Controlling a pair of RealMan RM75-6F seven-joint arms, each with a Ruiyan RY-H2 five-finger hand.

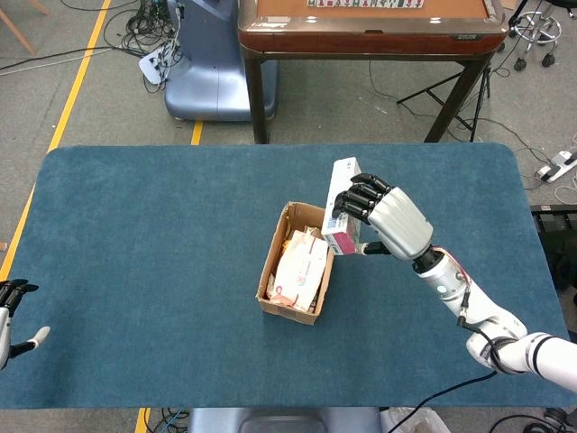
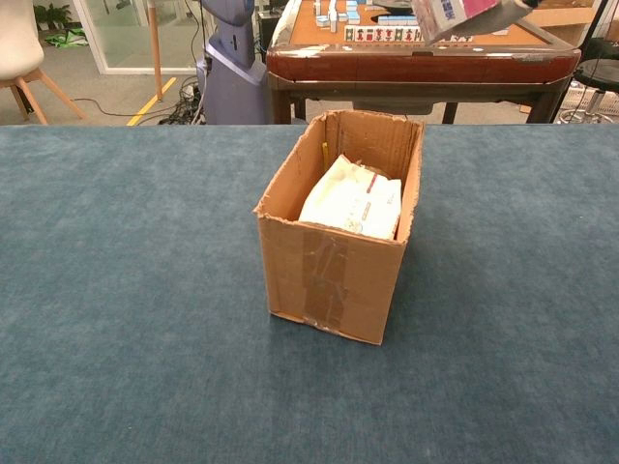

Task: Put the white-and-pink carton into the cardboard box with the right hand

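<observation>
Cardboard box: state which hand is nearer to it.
Right. The right hand holds the white-and-pink carton just above the cardboard box's far right corner; the left hand sits at the table's left edge.

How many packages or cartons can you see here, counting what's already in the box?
2, maybe more. One white-and-pink carton is held by the right hand above the cardboard box; one white packet lies inside. Others may be hidden beneath it.

We see the cardboard box [image 1: 300,264] near the middle of the counter [image 1: 135,271], with a packet [image 1: 299,268] lying inside it; the right hand [image 1: 388,219] holds the carton [image 1: 341,207] above the box's far right corner. The left hand [image 1: 11,317] sits at the counter's near left edge, well apart.
</observation>
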